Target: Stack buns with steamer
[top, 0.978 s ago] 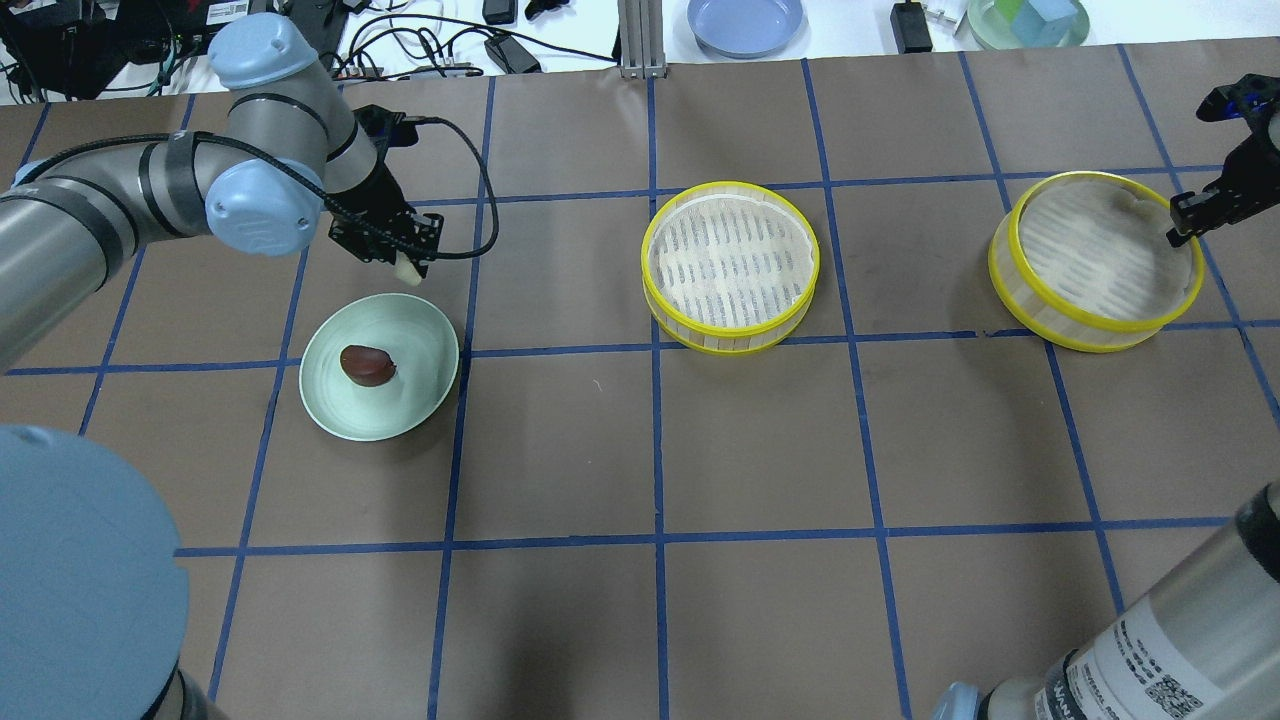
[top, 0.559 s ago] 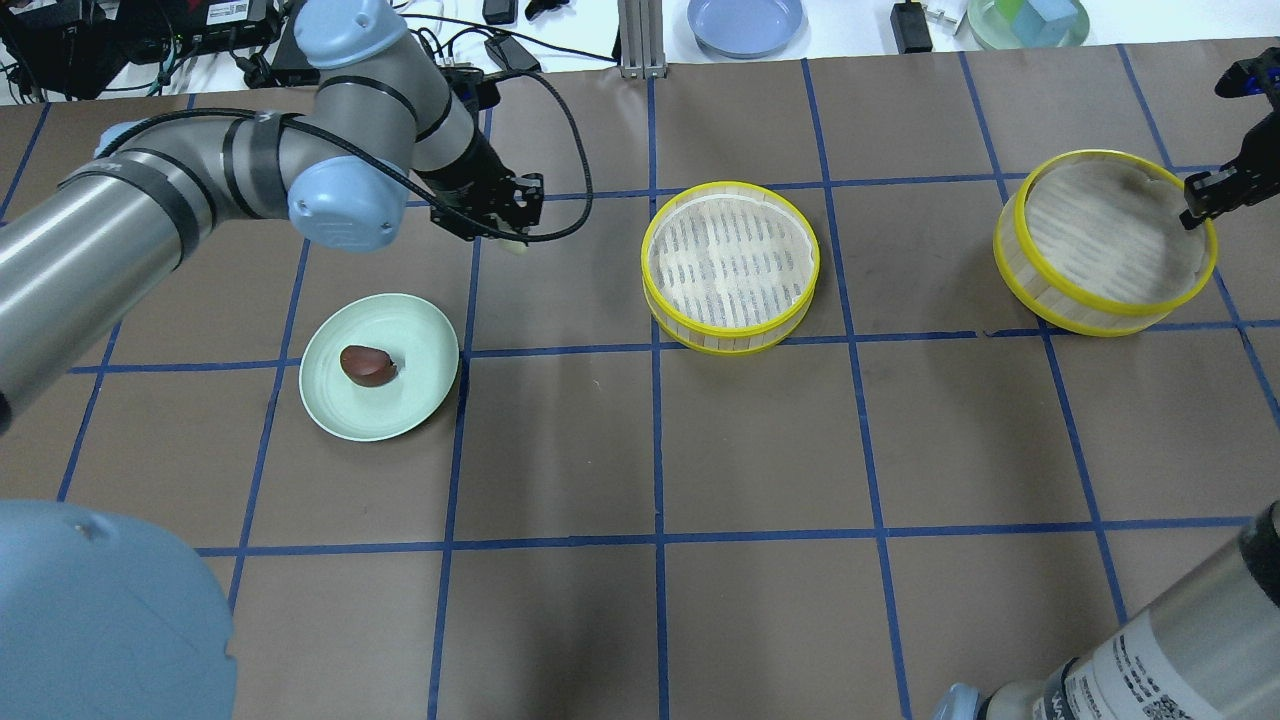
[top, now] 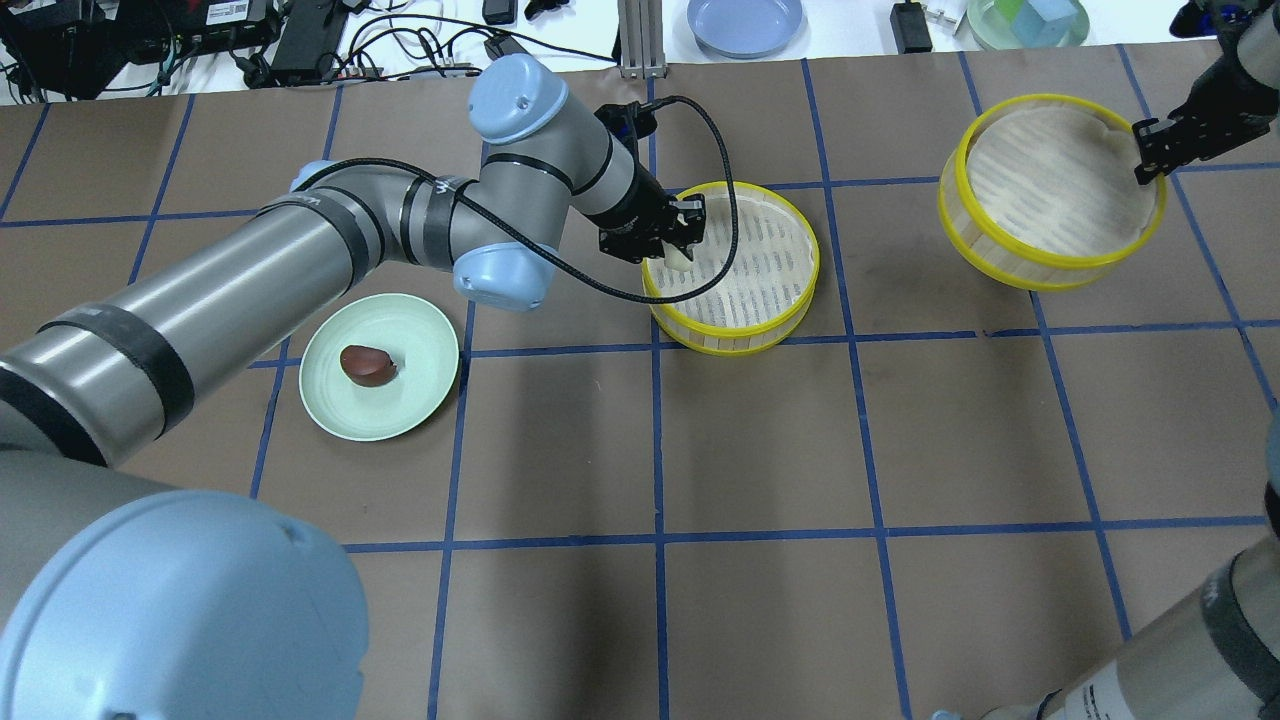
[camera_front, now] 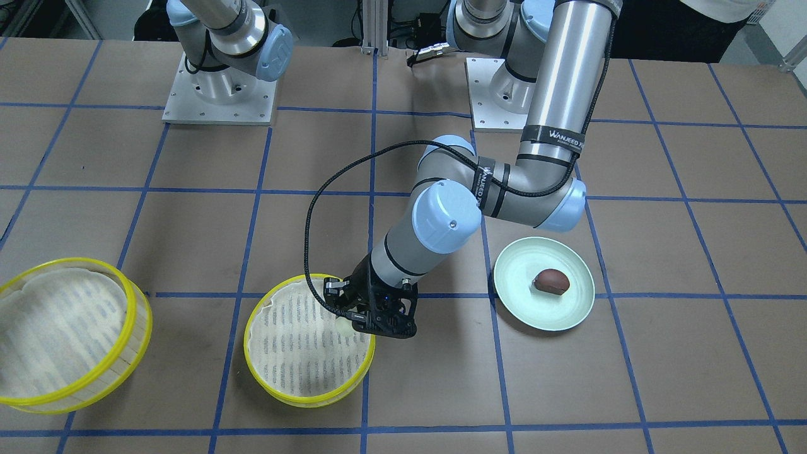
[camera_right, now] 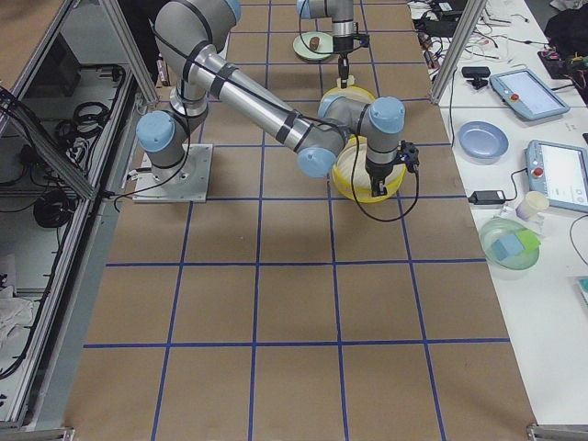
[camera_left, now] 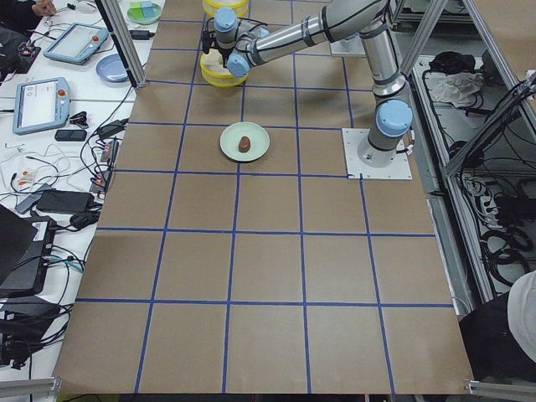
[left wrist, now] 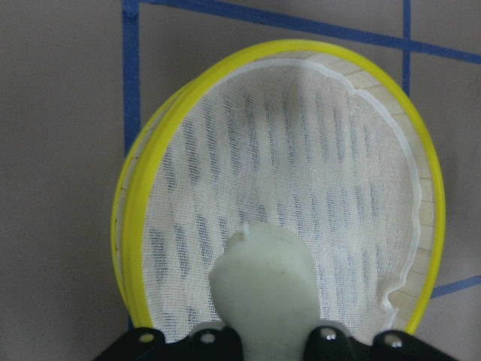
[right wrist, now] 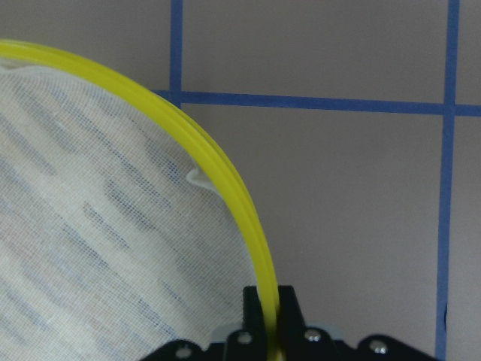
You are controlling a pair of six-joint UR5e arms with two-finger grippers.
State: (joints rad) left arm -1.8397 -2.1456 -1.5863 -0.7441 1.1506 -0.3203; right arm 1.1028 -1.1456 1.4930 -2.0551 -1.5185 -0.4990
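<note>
My left gripper (top: 668,238) is shut on the cream-white bun (top: 680,255) and holds it just above the left side of the middle steamer tier (top: 760,275). The left wrist view shows the bun (left wrist: 263,289) between the fingers over the slotted liner (left wrist: 316,150). The dark brown bun (top: 368,365) lies on a pale green plate (top: 410,405). My right gripper (top: 1150,158) is shut on the yellow rim (right wrist: 225,180) of the second steamer tier (top: 1050,185) and holds it tilted above the far right of the table.
A blue plate (top: 745,22), a glass bowl with blocks (top: 1028,20) and cables lie beyond the far edge. The left arm's cable (top: 725,215) loops over the middle tier. The arm bases (camera_front: 217,94) stand at the robot's side.
My left arm has swung right with the cream bun, from near the green plate to over the middle tier. My right gripper has lifted its tier and carried it farther away and slightly left.
</note>
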